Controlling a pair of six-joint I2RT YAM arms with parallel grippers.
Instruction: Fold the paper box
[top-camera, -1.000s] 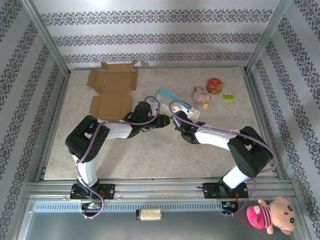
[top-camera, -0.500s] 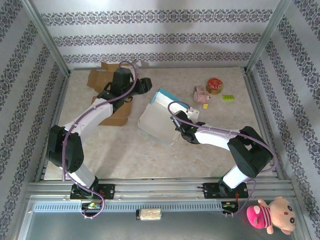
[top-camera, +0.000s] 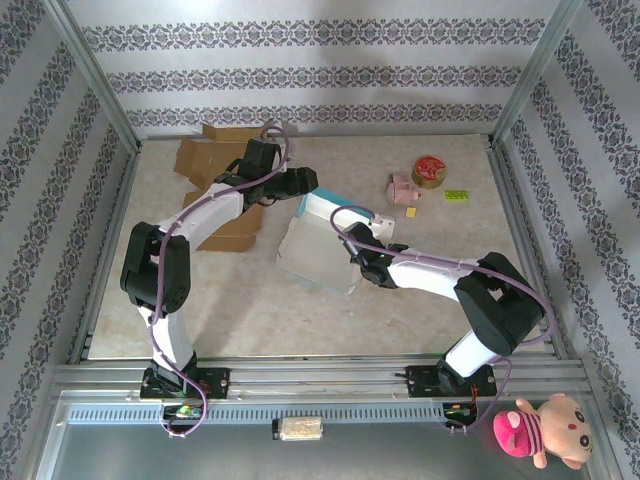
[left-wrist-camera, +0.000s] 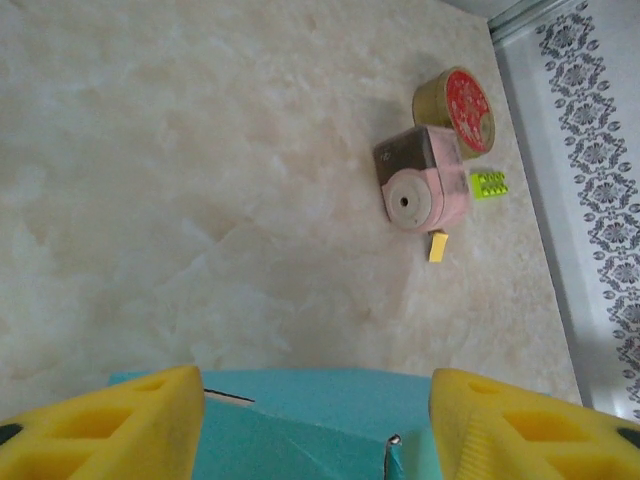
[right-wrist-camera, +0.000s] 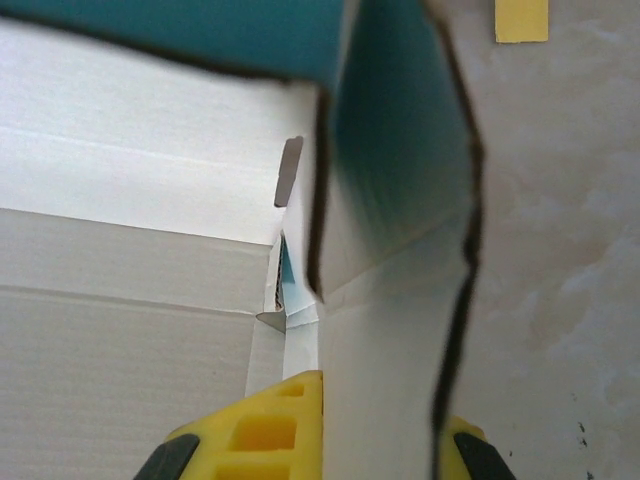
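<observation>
The paper box (top-camera: 318, 250) lies half-formed in the middle of the table (top-camera: 420, 310), white inside up, teal outside showing along its far edge. The step in hand looks like raising and squaring the walls, well short of a closed box.

The right gripper (top-camera: 358, 258) sits at the box's right side; its wrist view shows the yellow fingers (right-wrist-camera: 265, 435) pinched tight on an upright flap (right-wrist-camera: 385, 330), one on each side of the card, so it serves as the anchor. The left gripper (top-camera: 308, 183) hovers at the box's far edge; its jaws stand wide, with the teal wall (left-wrist-camera: 310, 425) between and below the fingertips (left-wrist-camera: 110, 425); whether either pad touches the card cannot be told.

The next move, by judgement, calls for the left gripper to settle on that far wall, close, and turn it up toward the held flap; thin card may buckle if the push comes off the crease.

The top view gives the layout: both arms converge on the box, with brown cardboard (top-camera: 225, 165) flat at the far left. The left wrist view adds detail beyond the box: a pink block (left-wrist-camera: 425, 190), a round tin (left-wrist-camera: 455, 100), a green brick (left-wrist-camera: 490, 183) and a yellow chip (left-wrist-camera: 437, 246), all apart from it. The right wrist view resolves the slot (right-wrist-camera: 288, 170) and the fold lines in the white panel.
</observation>
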